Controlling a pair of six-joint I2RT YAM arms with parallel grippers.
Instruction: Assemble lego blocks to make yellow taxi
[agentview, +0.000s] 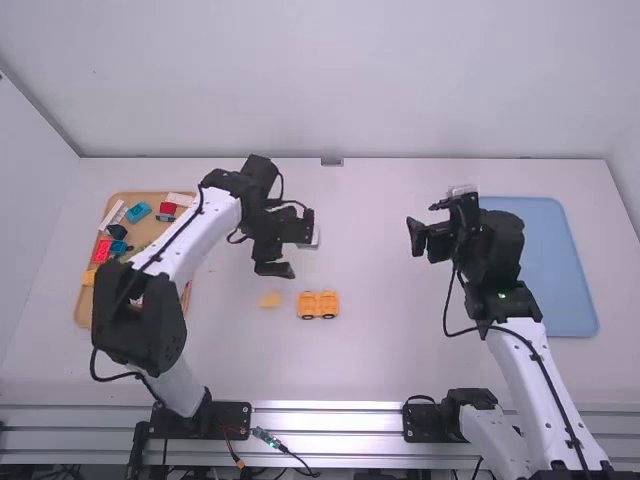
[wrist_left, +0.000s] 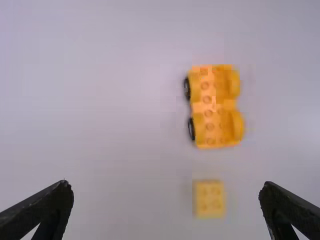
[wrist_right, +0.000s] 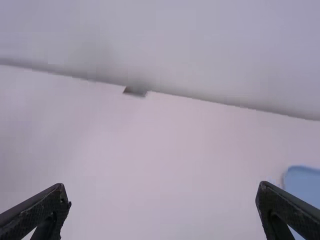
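My left gripper (agentview: 292, 252) hangs above the table beyond the two yellow pieces, its fingers wide apart with nothing between them. The orange-yellow car base (agentview: 318, 305) stands on the table near the middle, black wheels on one side. To its left, separated by a gap, lies a small yellow block (agentview: 270, 299). The left wrist view has the car base (wrist_left: 215, 106), the studded yellow block (wrist_left: 209, 199) and my left gripper (wrist_left: 166, 192), open. My right gripper (agentview: 424, 222) is above the table left of the blue tray; in its wrist view the gripper (wrist_right: 163, 192) is open and holds nothing.
A wooden tray (agentview: 83, 308) with several colored blocks stands at the left, partly behind the left arm. The blue tray (agentview: 562, 265) lies at the right, partly behind the right arm. A small whitish part (agentview: 314, 240) sits on the left gripper. A wall bounds the table's far edge.
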